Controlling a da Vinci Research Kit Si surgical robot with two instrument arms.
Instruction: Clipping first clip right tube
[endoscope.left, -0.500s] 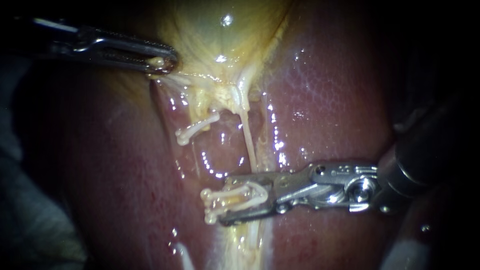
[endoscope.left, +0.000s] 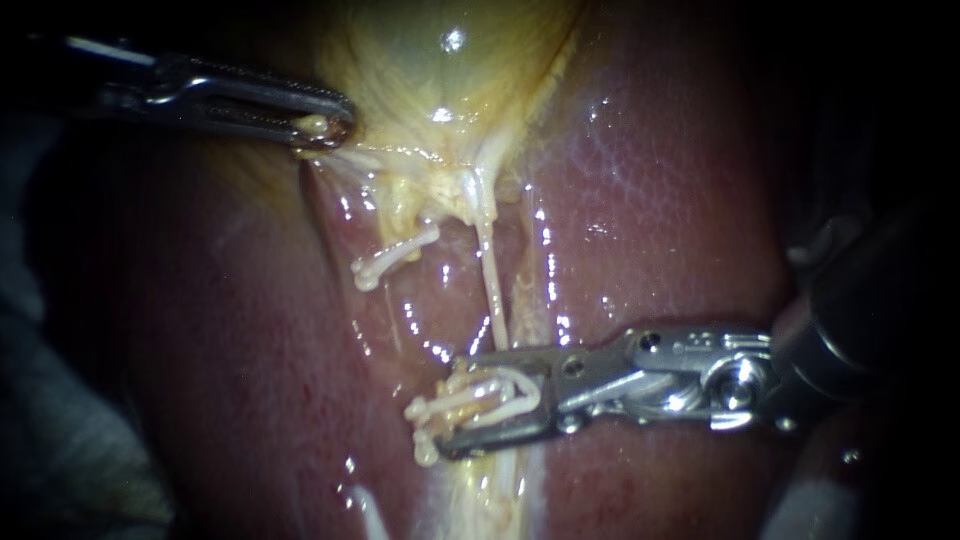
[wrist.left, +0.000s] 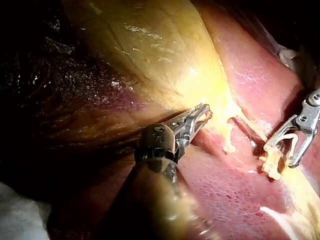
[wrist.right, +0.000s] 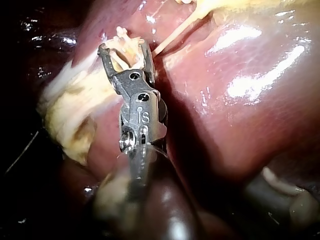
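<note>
The right tube (endoscope.left: 492, 290) is a thin pale strand running down from the gallbladder (endoscope.left: 430, 60) across the liver (endoscope.left: 650, 200). My right instrument (endoscope.left: 450, 405) comes in from the right. Its jaws straddle this tube low down and are open, holding an open white clip (endoscope.left: 500, 395) whose legs reach past the tube. The right wrist view shows the same clip (wrist.right: 125, 47) in the right instrument (wrist.right: 125, 50), with the tube (wrist.right: 175, 32) beside it. My left instrument (endoscope.left: 325, 125) is shut on a fold of gallbladder tissue at the upper left, as the left wrist view (wrist.left: 202, 114) also shows.
Another white clip (endoscope.left: 395, 255) sits across the left tube, above and left of the right instrument's jaws; it also shows in the left wrist view (wrist.left: 230, 142). Yellowish fatty tissue (wrist.right: 70, 115) lies under the right instrument. Wet liver surrounds both tubes.
My right instrument has drawn slightly back to the right and a little lower, and the clip's legs are still spread about as wide. The left instrument has not moved.
</note>
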